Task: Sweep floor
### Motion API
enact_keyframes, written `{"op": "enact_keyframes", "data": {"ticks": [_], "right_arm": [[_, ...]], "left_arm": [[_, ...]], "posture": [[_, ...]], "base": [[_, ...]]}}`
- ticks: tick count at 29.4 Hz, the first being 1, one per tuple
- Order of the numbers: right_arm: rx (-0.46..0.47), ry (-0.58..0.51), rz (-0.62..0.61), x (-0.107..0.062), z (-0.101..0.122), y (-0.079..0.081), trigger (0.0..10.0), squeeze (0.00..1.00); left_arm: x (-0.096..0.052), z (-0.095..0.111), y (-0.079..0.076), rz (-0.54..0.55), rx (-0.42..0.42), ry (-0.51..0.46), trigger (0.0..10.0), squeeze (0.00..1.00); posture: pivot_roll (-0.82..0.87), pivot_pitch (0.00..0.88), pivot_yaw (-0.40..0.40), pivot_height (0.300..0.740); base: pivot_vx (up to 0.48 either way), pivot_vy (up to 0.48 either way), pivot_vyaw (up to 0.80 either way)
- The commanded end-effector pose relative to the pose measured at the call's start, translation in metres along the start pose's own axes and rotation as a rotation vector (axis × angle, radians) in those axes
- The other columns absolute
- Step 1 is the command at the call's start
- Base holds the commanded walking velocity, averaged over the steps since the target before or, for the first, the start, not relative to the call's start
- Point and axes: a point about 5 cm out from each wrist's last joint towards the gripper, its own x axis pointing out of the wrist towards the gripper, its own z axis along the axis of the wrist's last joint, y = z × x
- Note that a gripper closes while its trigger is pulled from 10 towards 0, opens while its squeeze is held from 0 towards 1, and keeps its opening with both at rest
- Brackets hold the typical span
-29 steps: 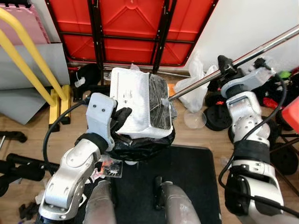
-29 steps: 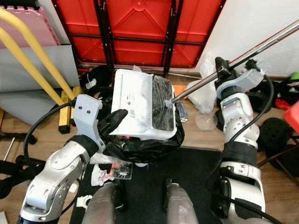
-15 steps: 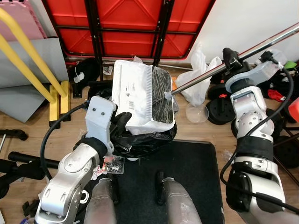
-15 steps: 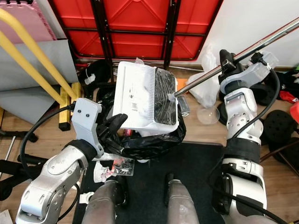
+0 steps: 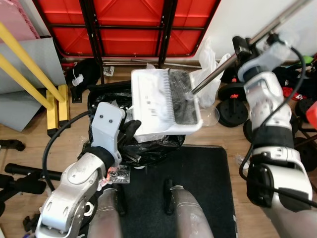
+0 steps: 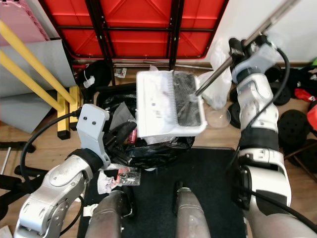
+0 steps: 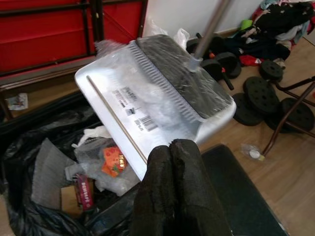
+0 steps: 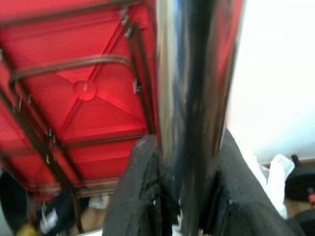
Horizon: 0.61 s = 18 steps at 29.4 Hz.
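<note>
Right gripper clamped on chrome handle; left gripper shut and empty, close to near edge of white dustpan.

Held tilted over black trash bag, just beyond left gripper and down the pole from right gripper. Looked like a white plastic tray wrapped in clear film, barcode label on its back, row of comb teeth across the middle, dark bristled section by the handle joint. Bag mouth, directly below left gripper, showed crumpled paper and an orange wrapper. Red folded table stood beyond both grippers. Compared with a second before: handle raised steeper, right gripper lifted higher, pan shifted toward the right arm, bag opening more exposed beside left gripper.
</note>
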Motion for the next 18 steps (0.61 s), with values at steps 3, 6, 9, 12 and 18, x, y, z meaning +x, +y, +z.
{"op": "enact_keyframes", "data": {"ticks": [3, 6, 9, 12, 18], "right_arm": [[-0.044, -0.056, 0.005, 0.009, 0.015, 0.006, 10.0, 0.0], [-0.049, -0.057, 0.006, 0.012, 0.017, 0.008, 10.0, 0.0], [-0.089, -0.052, 0.037, 0.019, 0.021, 0.019, 10.0, 0.0], [-0.148, -0.035, 0.084, 0.024, 0.021, 0.033, 10.0, 0.0], [-0.305, -0.01, 0.154, 0.036, 0.026, 0.066, 10.0, 0.0]], "left_arm": [[-0.005, 0.001, -0.012, -0.047, -0.017, 0.006, 10.0, 0.0], [-0.006, 0.002, -0.014, -0.054, -0.017, 0.006, 10.0, 0.0], [-0.01, 0.002, -0.017, -0.058, 0.002, 0.012, 10.0, 0.0], [-0.012, 0.003, -0.018, -0.058, 0.008, 0.015, 10.0, 0.0], [-0.018, 0.005, -0.021, -0.062, 0.008, 0.02, 10.0, 0.0]], "posture": [[-0.1, 0.415, -0.145, 0.74], [-0.1, 0.419, -0.147, 0.74], [-0.09, 0.438, -0.154, 0.74], [-0.09, 0.452, -0.158, 0.74], [-0.09, 0.473, -0.165, 0.74]], "base": [[0.0, 0.0, 0.0], [0.0, 0.0, 0.0], [0.0, 0.0, 0.0], [0.0, 0.0, 0.0], [0.0, 0.0, 0.0]]}}
